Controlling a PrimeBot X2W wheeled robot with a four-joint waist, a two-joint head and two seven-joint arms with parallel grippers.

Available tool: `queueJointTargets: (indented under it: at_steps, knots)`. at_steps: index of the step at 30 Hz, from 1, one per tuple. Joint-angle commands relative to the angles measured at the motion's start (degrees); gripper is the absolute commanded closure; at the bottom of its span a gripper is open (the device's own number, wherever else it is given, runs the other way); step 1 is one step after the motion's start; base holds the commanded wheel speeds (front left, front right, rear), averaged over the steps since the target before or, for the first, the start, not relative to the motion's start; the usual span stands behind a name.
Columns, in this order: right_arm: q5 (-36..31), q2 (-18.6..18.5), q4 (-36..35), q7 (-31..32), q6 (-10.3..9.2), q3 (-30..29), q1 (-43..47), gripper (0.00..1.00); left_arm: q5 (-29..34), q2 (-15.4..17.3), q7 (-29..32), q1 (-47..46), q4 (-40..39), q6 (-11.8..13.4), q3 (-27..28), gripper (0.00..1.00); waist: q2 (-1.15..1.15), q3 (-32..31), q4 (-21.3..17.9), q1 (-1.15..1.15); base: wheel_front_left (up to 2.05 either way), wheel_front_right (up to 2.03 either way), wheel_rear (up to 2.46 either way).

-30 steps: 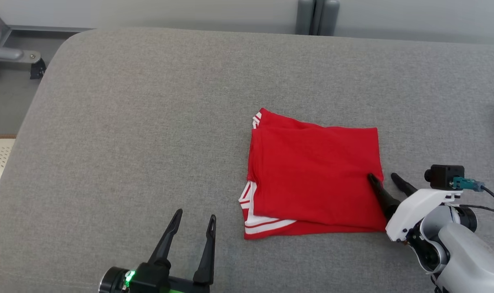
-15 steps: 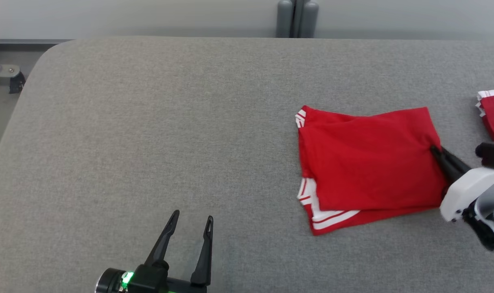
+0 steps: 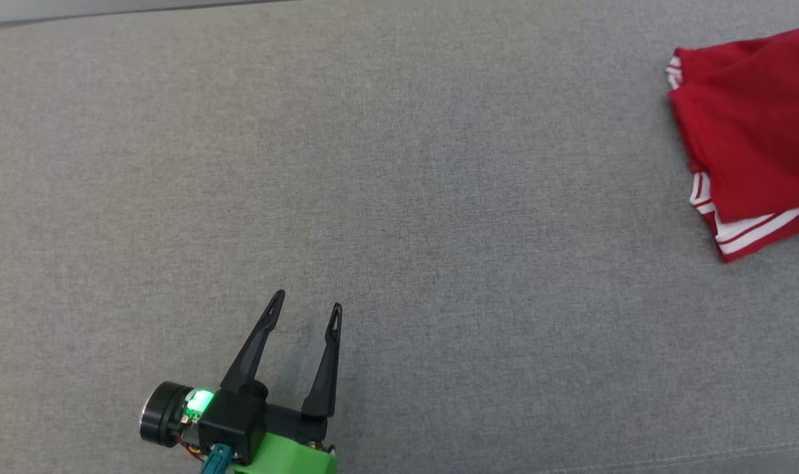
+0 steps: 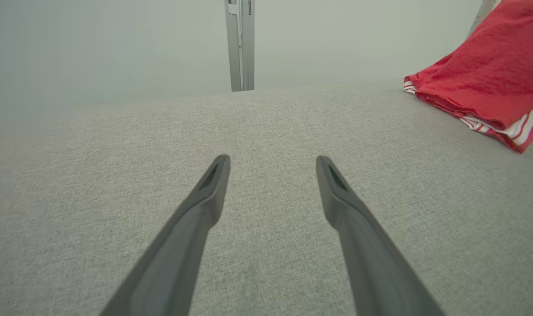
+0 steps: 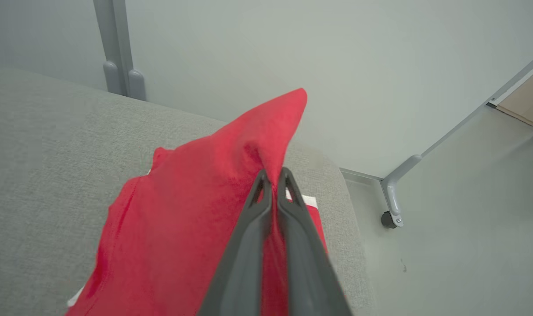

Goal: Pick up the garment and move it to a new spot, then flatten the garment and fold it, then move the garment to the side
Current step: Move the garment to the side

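Note:
The garment is a folded red shirt with white stripes, lying at the far right of the grey padded table. My right gripper is shut on the garment, pinching its edge so the cloth rises in a peak above the fingertips. In the left wrist view the garment slopes up toward the right. My left gripper stands open over bare table at the lower left, far from the cloth, and its own camera shows the same open gripper with nothing between the fingers.
The table's right edge runs just beside the held cloth, with pale floor beyond. A grey frame leg with a caster stands on that floor. A grey post rises behind the table's far edge.
The right gripper has shut on the garment's right edge and pulled it to the right. The head camera has also shifted, so the right arm has left its view.

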Motion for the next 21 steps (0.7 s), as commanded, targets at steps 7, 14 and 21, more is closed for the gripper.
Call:
queueJointTargets:
  at_steps: [7, 14, 21]
  knots:
    - [-4.75, -2.7, 2.28, 0.31, -0.09, -3.62, -4.43, 0.0, 0.81, 0.43, 0.02, -3.39, 0.72, -1.48, 0.48, 0.0, 0.0, 6.28, -1.58, 0.0, 0.0, 0.0, 0.0]
    - [-17.22, 7.53, 5.29, -7.5, -0.09, -7.27, -1.89, 0.0, 0.28, 0.27, 0.01, -2.15, 1.96, -1.1, 0.35, 0.0, 0.0, 0.96, 0.2, 0.0, 0.0, 0.0, 0.0]
    - [-19.68, 19.7, 4.56, -10.4, -0.09, -9.33, 7.1, 0.0, -1.17, 0.17, 0.01, 1.06, 2.91, 0.21, 0.96, 0.0, 0.0, -7.72, 1.57, 0.0, 0.0, 0.0, 0.0]
